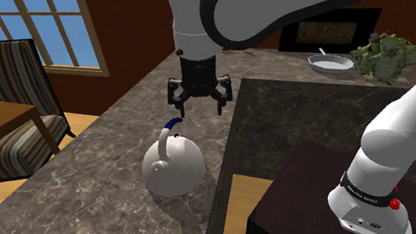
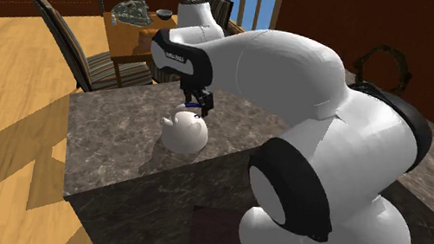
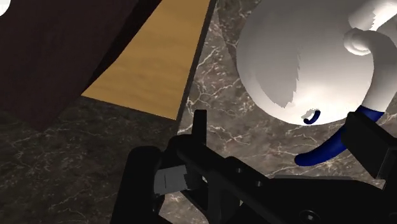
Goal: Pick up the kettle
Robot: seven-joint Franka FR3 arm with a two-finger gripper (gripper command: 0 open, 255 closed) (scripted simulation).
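**Shoulder view:** camera high beside the dark stand (image 1: 312,198), which sits at lower right. It faces down and across the marble tabletop (image 1: 85,215) toward a window (image 1: 40,27) and a striped chair (image 1: 11,90), at middle range.

**Second exterior view:** camera close behind the arm (image 2: 327,132) and above its base. It looks past the bulky white links to the same tabletop, with window and striped chairs beyond.

**Wrist view:** camera looks along the black jaws, very near, down onto the white kettle (image 3: 292,57).

All three views share the kettle and the tabletop around it.
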